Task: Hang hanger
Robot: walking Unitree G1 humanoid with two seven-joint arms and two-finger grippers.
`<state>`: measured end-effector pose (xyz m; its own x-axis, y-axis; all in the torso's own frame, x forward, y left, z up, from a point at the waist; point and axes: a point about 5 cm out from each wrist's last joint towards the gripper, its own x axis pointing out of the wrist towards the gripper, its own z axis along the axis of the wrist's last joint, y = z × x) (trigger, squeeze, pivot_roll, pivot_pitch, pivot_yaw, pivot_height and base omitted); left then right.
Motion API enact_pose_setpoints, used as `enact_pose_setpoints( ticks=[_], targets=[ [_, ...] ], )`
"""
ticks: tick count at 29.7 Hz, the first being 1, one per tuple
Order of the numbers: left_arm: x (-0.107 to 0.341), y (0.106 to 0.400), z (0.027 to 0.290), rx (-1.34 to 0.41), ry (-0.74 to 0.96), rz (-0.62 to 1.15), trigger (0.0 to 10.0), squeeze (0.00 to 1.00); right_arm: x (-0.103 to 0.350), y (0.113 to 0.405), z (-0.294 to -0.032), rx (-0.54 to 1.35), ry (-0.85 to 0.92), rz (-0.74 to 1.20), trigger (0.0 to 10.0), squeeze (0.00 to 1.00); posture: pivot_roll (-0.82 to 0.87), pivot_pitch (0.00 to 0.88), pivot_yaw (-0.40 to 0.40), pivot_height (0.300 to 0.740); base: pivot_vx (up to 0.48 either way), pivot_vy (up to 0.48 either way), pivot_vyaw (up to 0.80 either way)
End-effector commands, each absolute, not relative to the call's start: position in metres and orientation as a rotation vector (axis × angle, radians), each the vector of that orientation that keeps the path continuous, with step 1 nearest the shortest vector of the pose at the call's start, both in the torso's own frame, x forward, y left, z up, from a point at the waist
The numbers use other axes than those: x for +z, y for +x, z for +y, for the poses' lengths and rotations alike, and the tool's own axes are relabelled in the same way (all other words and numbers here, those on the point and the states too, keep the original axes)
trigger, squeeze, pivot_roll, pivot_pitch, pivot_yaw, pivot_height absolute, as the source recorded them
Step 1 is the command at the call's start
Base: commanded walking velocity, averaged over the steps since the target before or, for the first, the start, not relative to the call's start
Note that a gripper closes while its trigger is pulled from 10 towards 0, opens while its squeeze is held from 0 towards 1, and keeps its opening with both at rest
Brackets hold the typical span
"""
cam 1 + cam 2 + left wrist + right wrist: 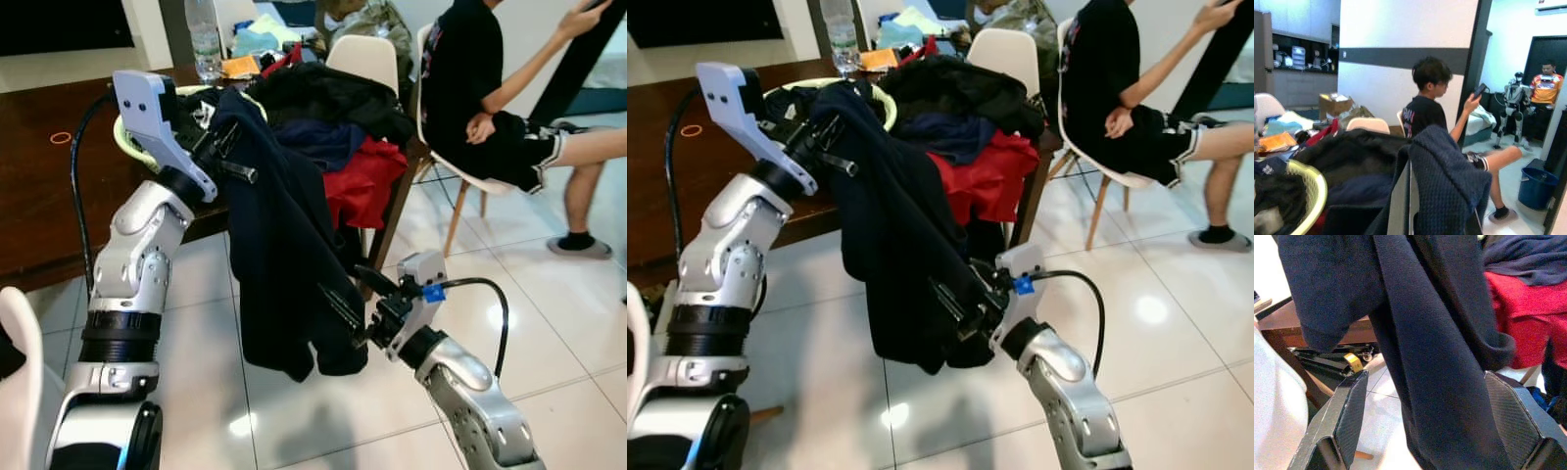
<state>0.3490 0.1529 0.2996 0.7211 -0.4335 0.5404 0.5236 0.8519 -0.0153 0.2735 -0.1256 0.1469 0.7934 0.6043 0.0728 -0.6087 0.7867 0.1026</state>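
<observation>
A dark navy garment [284, 245] is held up at its top by the left gripper [223, 155], above the edge of the brown surface [39, 186]. Cloth is bunched between that gripper's fingers, so they are read as clenched on the garment; the hanger itself cannot be made out under the fabric, and it can only be judged to lie inside the shoulders near that grasp. In the left wrist view the navy cloth [1449, 181] is draped right over the fingers.

From the left gripper the garment runs down toward 5 o'clock, its long axis tilted from vertical, and its lower end reaches the right gripper [355, 315]. In the right wrist view the 2 fingers [1344, 418] are seen spread wide, with a hanging fold of the garment [1440, 372] between them but not pinched: released.

The coming move is judged to turn on this: the top of the garment, where a hook would sit, lies at about 11 o'clock from the right gripper, far closer to the left one, so the left arm is the nearer for hanging.

A heap of red and dark clothes [358, 176], a yellow-green basket [1312, 193] and a seated person [495, 93] are behind.
</observation>
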Motion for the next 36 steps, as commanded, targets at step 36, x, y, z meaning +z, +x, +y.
enact_pose_setpoints(
  ticks=[36],
  targets=[
    [0.438, 0.316, 0.190, -0.396, 0.008, -0.953, 10.0, 0.00, 0.143, 0.268, -0.124, 0.642, 0.129, -0.040, 10.0, 0.00, 0.03, 0.139, 0.041, 0.740, 0.325, -0.098, 0.00]
  ],
)
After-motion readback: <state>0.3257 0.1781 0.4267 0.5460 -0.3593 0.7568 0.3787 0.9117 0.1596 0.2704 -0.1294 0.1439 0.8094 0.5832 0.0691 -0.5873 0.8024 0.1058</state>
